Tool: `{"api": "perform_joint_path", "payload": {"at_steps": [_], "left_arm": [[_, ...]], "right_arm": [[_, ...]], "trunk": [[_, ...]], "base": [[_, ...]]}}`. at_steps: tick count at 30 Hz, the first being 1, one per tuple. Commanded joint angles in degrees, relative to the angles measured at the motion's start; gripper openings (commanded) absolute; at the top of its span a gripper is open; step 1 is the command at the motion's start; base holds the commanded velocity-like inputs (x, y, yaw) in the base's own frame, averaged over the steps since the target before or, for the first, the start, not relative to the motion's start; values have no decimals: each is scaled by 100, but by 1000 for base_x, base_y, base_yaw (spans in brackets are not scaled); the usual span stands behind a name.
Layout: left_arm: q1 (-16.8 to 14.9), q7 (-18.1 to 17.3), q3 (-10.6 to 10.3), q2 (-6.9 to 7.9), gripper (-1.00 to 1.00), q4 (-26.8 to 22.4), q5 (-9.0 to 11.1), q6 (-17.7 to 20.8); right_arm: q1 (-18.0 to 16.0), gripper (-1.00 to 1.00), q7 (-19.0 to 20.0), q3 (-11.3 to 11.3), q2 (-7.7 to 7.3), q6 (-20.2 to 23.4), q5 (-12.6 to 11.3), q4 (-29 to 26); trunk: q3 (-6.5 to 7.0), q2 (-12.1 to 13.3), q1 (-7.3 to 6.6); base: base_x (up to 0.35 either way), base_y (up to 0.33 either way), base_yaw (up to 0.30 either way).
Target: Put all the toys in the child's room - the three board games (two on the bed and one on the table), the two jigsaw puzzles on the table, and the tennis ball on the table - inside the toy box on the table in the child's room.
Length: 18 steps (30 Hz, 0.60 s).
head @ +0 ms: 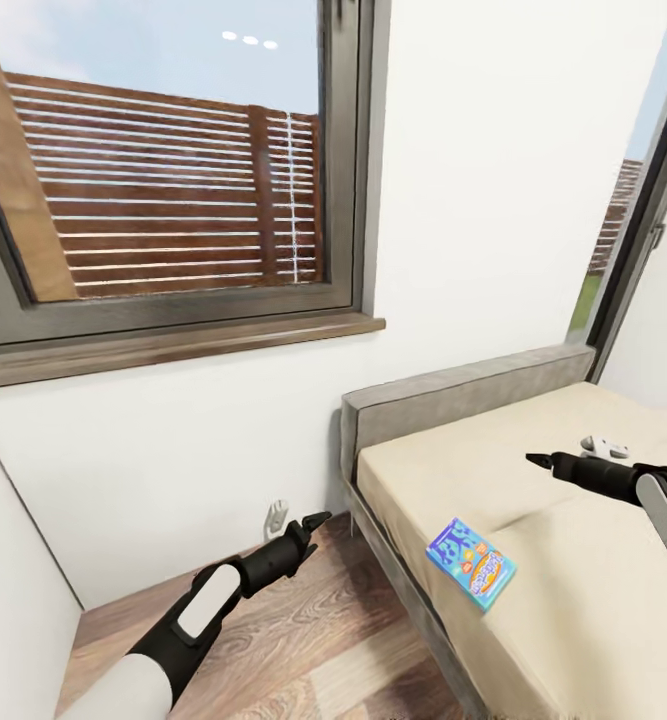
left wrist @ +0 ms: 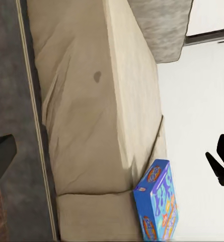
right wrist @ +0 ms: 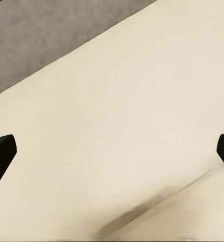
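Board game (head: 471,562) flat on the bed (head: 573,600), not yet picked up.
The blue box lies near the mattress edge, below and to the left of the right gripper (head: 539,461), which hovers over the mattress with fingers spread wide and holding nothing. The left gripper (head: 313,522) hangs low over the wood floor (head: 303,640) beside the bed frame, fingers parted, empty. Nothing here shows a toy boxed yet.
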Motion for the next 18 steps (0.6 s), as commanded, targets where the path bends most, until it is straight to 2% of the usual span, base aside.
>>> {"api": "perform_joint_path", "payload": {"at_steps": [1, 6, 18], "left_arm": [[-4, -5, -7, 1, 100, 2, 41, 25], [4, -91, -161, 3, 100, -78, 37, 5], [4, -135, -243, -7, 100, -122, 34, -35]], "right_arm": [[-3, 100, 25, -13, 0, 31, 10, -3], [-1, 100, 25, -95, -18, 52, 9, -78], [109, 100, 25, -250, -28, 64, 8, -315]], "trunk": [[-6, -2, -1], [-6, -2, -1], [-6, -2, -1]], "base": [[0, 0, -256], [0, 0, -259], [0, 0, -264]]}}
